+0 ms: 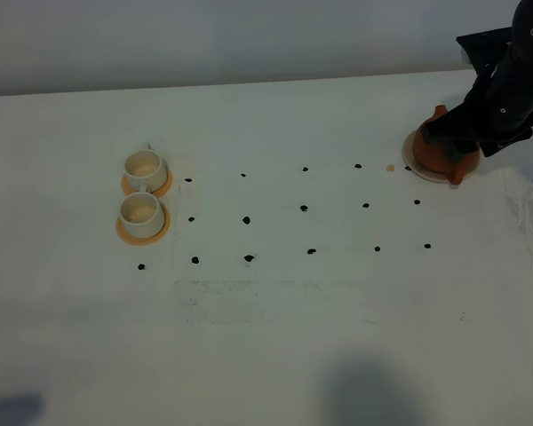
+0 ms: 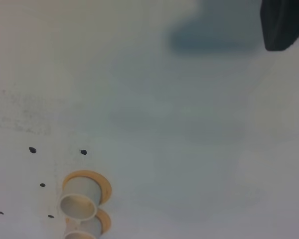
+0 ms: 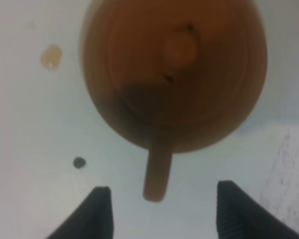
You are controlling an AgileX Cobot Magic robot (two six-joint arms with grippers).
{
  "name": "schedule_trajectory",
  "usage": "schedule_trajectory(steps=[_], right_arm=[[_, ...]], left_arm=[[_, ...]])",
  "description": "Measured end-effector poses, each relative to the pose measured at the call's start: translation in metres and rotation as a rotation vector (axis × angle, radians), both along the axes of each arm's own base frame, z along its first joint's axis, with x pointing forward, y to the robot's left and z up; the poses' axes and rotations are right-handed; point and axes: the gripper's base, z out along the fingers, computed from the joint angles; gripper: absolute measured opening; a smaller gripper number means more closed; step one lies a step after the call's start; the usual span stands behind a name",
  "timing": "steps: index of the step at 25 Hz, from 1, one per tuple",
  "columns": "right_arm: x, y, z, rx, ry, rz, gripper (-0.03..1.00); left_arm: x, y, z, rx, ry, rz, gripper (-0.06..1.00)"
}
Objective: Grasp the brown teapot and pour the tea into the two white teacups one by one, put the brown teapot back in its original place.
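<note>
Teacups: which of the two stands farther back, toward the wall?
The rear teacup, roughly level with the brown teapot; the other teacup sits in front of it, nearer the camera.

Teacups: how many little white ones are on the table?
2. The far teacup sits on the far saucer, at the left of the high view. The near teacup sits on the near saucer, right in front of it. None looks hidden.

looks like a robotics test bench, lab-type setup rather than a home. plain white table marked with a regular grid of black dots across the middle of the frame; bare pale wall along the top; black robot arm at upper right.
</note>
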Motion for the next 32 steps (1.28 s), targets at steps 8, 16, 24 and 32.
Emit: schedule_trajectory(steps=[8, 16, 24, 32], right_arm=[[0.004, 0.004, 0.001, 0.012, -0.042, -0.006, 0.45], [0.005, 0.004, -0.009, 0.010, -0.022, -0.008, 0.45], [0.006, 0.003, -0.012, 0.000, -0.020, -0.004, 0.45], [0.008, 0.003, -0.017, -0.001, -0.021, -0.005, 0.45]], left_arm=[[0.000, 0.000, 0.000, 0.000, 0.000, 0.000, 0.32], [0.000, 0.000, 0.000, 0.000, 0.000, 0.000, 0.32], [0.000, 0.000, 0.000, 0.000, 0.000, 0.000, 0.32], [0.000, 0.000, 0.000, 0.000, 0.000, 0.000, 0.32]])
